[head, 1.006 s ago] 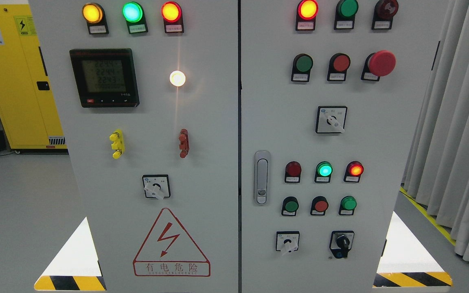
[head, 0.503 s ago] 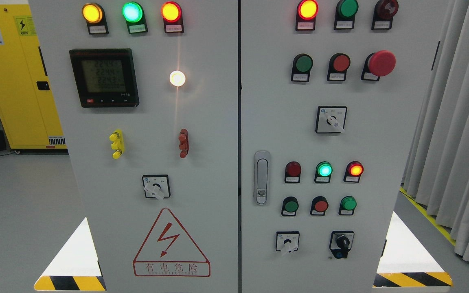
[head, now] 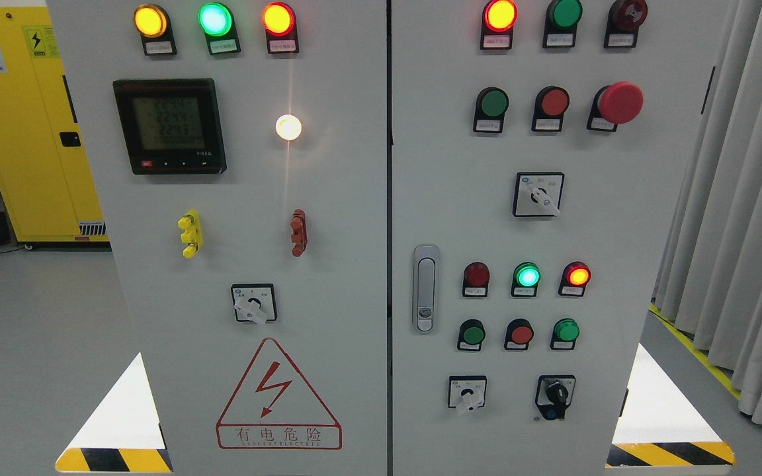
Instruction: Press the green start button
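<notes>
A grey control cabinet [head: 328, 198] with two doors fills the head view. Its right door carries a green push button [head: 493, 103] in the upper row, beside a red push button [head: 554, 102] and a red mushroom stop button [head: 621, 102]. Lower down sit two more green buttons [head: 472, 334] [head: 565, 330] with a red button [head: 521, 334] between them. Which green button is the start button cannot be told, as the labels are too small to read. Neither of my hands nor arms shows in the picture.
Lit indicator lamps [head: 214, 19] line the top. The left door holds a meter display [head: 169, 125] and a rotary switch [head: 253, 304]. A door handle [head: 425, 288] sits by the seam. A yellow cabinet [head: 17, 132] stands left, curtains [head: 745, 198] right.
Only the digits on the meter display have flickered. Nothing else has moved.
</notes>
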Controlling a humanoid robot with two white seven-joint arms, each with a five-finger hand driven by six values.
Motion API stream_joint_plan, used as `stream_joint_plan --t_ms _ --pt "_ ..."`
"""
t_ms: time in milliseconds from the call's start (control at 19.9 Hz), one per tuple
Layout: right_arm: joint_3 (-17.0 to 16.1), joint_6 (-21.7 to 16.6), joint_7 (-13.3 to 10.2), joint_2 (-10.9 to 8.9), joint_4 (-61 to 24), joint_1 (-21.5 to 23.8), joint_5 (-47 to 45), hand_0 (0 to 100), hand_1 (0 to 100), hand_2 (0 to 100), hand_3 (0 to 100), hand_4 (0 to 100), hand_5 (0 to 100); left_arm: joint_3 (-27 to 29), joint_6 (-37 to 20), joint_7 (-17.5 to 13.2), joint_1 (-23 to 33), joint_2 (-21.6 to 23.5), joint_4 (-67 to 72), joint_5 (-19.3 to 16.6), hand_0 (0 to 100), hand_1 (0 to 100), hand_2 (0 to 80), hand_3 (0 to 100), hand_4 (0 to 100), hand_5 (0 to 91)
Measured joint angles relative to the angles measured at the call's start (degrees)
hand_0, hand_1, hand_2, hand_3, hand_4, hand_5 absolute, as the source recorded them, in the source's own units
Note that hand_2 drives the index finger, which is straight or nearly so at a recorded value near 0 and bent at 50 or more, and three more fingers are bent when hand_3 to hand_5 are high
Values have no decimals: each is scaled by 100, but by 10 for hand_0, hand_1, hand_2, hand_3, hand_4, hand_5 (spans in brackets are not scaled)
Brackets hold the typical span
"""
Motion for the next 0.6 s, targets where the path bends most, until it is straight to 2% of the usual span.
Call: stream_joint_plan --t_ms 252,403,604 --pt "-74 -26 53 -8 -1164 -126 472 224 588 0 481 450 243 -5 -5 -8 0 -84 0 -3 120 556 0 0 0 0" --pt "-106 -27 83 -12 -1738 -291 780 228 597 0 541 496 296 -7 -16 -10 0 -120 0 -5 120 556 0 0 0 0" --pt "-137 -30 104 -17 -2354 -591 1177 230 604 0 572 524 331 -9 -20 -10 0 -154 0 -8 120 556 0 0 0 0"
